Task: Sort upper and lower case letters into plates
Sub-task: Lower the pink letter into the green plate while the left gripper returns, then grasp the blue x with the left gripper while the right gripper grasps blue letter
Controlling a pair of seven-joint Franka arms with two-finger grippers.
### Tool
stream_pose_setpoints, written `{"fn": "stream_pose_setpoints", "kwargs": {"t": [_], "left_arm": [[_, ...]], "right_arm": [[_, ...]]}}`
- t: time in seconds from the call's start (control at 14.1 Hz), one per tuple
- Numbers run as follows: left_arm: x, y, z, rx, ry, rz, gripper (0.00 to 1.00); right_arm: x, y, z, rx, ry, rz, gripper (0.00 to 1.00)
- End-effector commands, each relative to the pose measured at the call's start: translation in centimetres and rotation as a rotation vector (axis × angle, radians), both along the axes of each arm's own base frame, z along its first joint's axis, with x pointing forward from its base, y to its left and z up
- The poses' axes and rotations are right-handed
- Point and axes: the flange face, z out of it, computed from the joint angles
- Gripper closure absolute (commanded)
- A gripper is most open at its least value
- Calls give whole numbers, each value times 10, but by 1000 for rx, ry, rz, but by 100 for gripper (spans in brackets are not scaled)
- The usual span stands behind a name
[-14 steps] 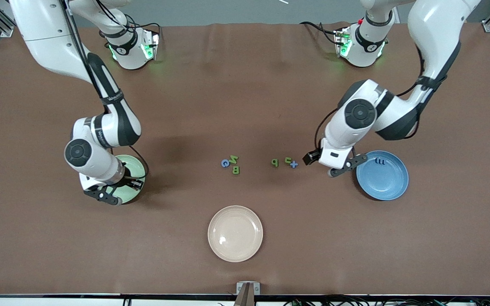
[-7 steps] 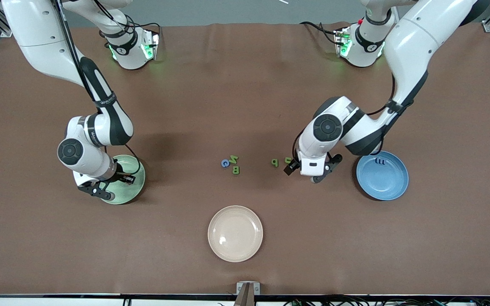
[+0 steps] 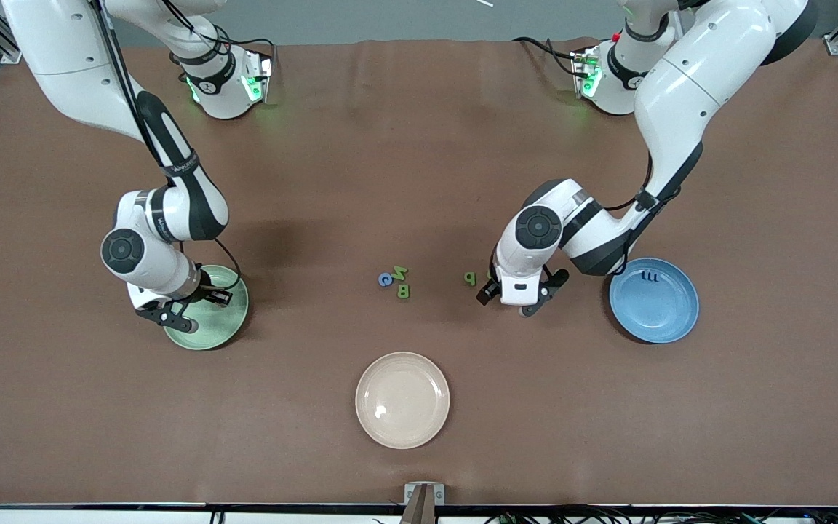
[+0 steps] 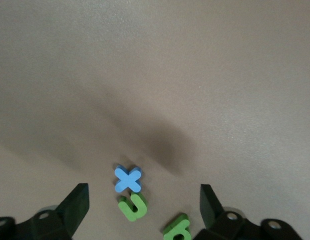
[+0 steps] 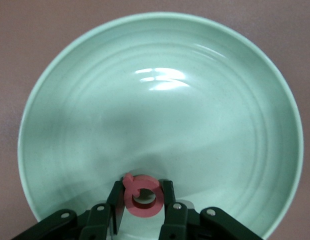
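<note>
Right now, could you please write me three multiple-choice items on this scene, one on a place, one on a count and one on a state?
1. Over which plate does the right end effector hang?
A. the cream plate
B. the mint green plate
C. the blue plate

2. How many plates lie on the table?
A. two
B. three
C. four

3. How do the left end effector's fingers stand?
A. open over the blue x and a green letter
C. shut on the blue x
B. shut on a green letter

Answers:
1 B, the right wrist view shows mint green under the clamped pink letter.
2 B, mint, blue and cream plate.
3 A, the left wrist view shows the fingers wide apart, nothing between them.
</note>
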Motion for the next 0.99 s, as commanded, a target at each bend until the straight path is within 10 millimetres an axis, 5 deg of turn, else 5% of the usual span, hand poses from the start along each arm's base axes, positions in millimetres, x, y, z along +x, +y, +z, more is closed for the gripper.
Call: {"fn": "stream_pose_setpoints", "kwargs": {"t": [0.0, 0.21, 0.28, 0.43, 0.5, 0.57, 0.92], "left_arm": [[-11, 1, -10, 8, -11, -6, 8], [-17, 4, -17, -1, -7, -9, 19], [-17, 4, -18, 1, -10, -14, 22], [-16, 5, -18, 3, -17, -10, 27], [-15, 4, -18, -2, -29, -10, 28], [-14, 9, -22, 6, -28, -6, 29], [-14, 9, -25, 10, -29, -8, 40]], "right_arm": [[-20, -11, 12, 7, 15, 17, 99], [-20, -17, 8, 10, 14, 10, 97], [-20, -17, 7, 13, 15, 6, 89], [-20, -17, 7, 12, 20, 6, 54], [-19, -17, 8, 13, 17, 6, 18], [-17, -16, 10, 13, 14, 6, 1], [13, 1, 52, 16, 34, 4, 0]]}}
